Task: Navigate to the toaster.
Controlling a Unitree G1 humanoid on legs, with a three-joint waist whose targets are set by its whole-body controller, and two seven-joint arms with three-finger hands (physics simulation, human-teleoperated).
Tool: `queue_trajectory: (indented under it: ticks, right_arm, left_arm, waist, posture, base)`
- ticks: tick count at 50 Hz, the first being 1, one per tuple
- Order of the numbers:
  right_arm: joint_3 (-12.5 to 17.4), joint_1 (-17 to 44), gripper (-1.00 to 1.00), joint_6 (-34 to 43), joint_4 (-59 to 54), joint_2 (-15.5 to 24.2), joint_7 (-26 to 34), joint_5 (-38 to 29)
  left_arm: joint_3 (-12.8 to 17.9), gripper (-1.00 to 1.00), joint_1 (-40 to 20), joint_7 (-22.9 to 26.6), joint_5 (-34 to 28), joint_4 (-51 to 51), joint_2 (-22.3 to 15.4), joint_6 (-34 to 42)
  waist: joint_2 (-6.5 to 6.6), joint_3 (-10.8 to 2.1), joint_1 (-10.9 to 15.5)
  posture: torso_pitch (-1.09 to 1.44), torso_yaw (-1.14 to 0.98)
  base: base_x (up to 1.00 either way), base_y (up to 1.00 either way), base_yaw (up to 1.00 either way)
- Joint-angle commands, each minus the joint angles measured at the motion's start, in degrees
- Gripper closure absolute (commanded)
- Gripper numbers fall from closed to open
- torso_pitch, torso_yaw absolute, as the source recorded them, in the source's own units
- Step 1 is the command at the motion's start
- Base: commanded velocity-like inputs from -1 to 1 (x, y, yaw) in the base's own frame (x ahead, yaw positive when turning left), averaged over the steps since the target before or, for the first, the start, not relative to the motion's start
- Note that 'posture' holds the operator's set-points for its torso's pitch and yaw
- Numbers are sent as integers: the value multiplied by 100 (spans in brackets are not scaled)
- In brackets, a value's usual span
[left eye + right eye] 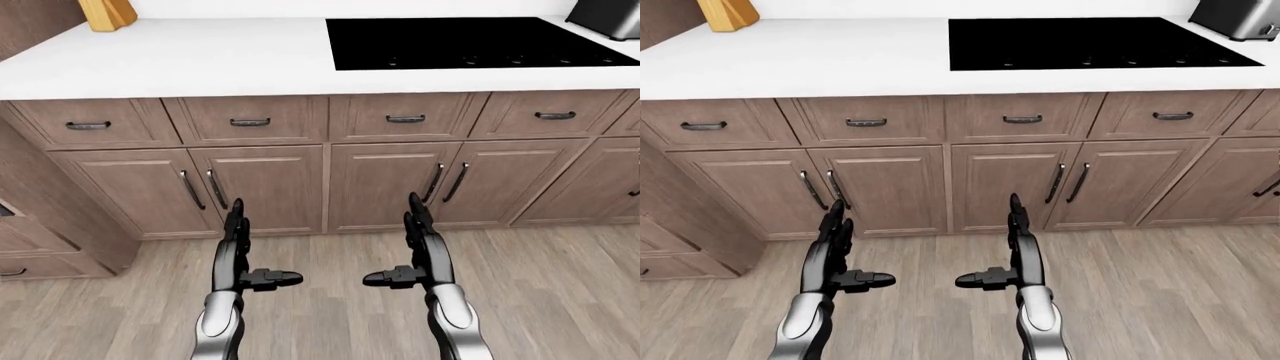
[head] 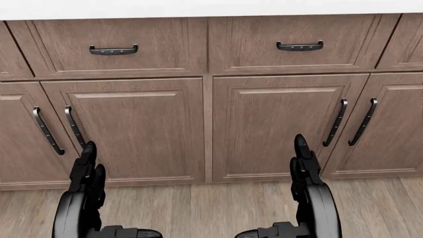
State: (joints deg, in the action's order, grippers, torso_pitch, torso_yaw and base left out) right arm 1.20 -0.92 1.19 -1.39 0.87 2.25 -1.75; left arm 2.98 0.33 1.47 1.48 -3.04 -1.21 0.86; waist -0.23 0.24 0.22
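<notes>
The toaster (image 1: 1237, 18), dark with a metal trim, shows only in part at the top right corner of the eye views, on the white counter (image 1: 820, 56) to the right of the black cooktop (image 1: 1095, 43). My left hand (image 1: 240, 251) and right hand (image 1: 415, 247) are held out low over the wood floor, fingers straight, thumbs turned inward, both open and empty. In the head view the left hand (image 2: 86, 171) and right hand (image 2: 303, 166) stand before the cabinet doors.
A row of brown wooden drawers and cabinet doors (image 1: 385, 184) with black handles runs under the counter. A wooden block (image 1: 105, 13) stands at the counter's top left. A second cabinet run (image 1: 40, 217) juts out at the left. Wood floor (image 1: 560, 285) lies to the right.
</notes>
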Motion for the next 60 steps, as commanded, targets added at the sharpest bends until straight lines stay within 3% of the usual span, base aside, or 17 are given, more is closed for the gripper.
queue_trajectory:
  ticks: [1, 6, 10, 13, 22, 24, 26, 27, 29, 34, 37, 39, 50, 53, 54, 56, 60]
  right_arm:
    - [22, 106, -100, -203, 179, 20, -7, 7]
    - [17, 104, -100, -181, 205, 18, -5, 2]
    - [10, 111, -100, -169, 205, 16, -18, -19]
    - [9, 97, -100, -144, 239, 9, -32, -21]
    - [15, 89, -100, -119, 247, 9, -46, -18]
    - [13, 88, -100, -113, 252, 9, -51, -23]
    - [15, 94, -100, -123, 231, 9, -53, -21]
    - [17, 98, -100, -127, 222, 12, -53, -22]
    - [22, 122, -100, -136, 182, 14, -55, -21]
    - [22, 125, -100, -143, 168, 18, -57, -27]
    - [18, 117, -100, -110, 206, 15, -62, -32]
    - [20, 112, -100, -112, 211, 17, -60, -31]
    - [22, 116, -100, -127, 186, 17, -59, -37]
    - [16, 108, -100, -125, 195, 13, -64, -42]
    - [15, 108, -100, -120, 200, 13, -64, -42]
    - [10, 105, -100, -109, 215, 11, -68, -48]
    - [14, 119, -100, -129, 175, 14, -67, -47]
  left_arm:
    - [4, -100, -96, -14, 0, 252, -13, -162]
    - [1, -100, -99, -16, 1, 242, -13, -173]
    - [1, -100, -107, -16, -4, 222, -16, -185]
    - [-8, -100, -83, -25, -13, 273, -12, -155]
    - [5, -100, -94, -25, -14, 230, -18, -187]
    - [14, -100, -104, -20, -10, 183, -23, -221]
    - [14, -100, -105, -20, -12, 179, -24, -225]
    - [11, -100, -99, -23, -12, 217, -21, -193]
    - [15, -100, -115, -23, -13, 188, -24, -209]
    - [27, -100, -143, -17, -6, 99, -30, -270]
    - [9, -100, -111, -25, -18, 190, -25, -211]
    - [15, -100, -118, -23, -16, 161, -25, -233]
    - [11, -100, -113, -27, -25, 164, -23, -230]
    - [8, -100, -94, -29, -27, 213, -22, -197]
    - [10, -100, -100, -28, -28, 193, -23, -209]
    - [13, -100, -108, -26, -29, 159, -25, -235]
    - [11, -100, -111, -28, -32, 164, -24, -225]
  waist:
    - [51, -103, 7]
    - [128, -32, 48]
    - [-269, -10, 47]
    - [-236, 58, 9]
    - [130, 124, 48]
    - [272, 125, 50]
    - [549, 47, 59]
    - [323, 80, 103]
    - [405, 71, 81]
    - [244, 43, 85]
    - [-14, 66, 88]
    - [-401, -26, 65]
    - [205, 141, 46]
    - [601, 45, 63]
    - [335, 107, 122]
    - [416, 79, 93]
    - [277, 41, 88]
  posture:
    - [0, 0]
    - [0, 0]
    - [0, 0]
    - [0, 0]
    - [0, 0]
    - [0, 0]
    - [0, 0]
    - [0, 0]
    - [0, 0]
    - [0, 0]
    - [0, 0]
    - [0, 0]
    - [0, 0]
    - [0, 0]
    - [0, 0]
    - [0, 0]
    - [0, 0]
  base:
    - [0, -19, 0]
    - [0, -22, 0]
    - [0, -23, 0]
    - [0, -23, 0]
    - [0, -24, 0]
    - [0, -24, 0]
    - [0, -24, 0]
    - [0, -24, 0]
    - [0, -24, 0]
    - [0, -24, 0]
    - [0, -24, 0]
    - [0, -25, 0]
    - [0, -25, 0]
    - [0, -25, 0]
    - [0, -24, 0]
    - [0, -25, 0]
    - [0, -25, 0]
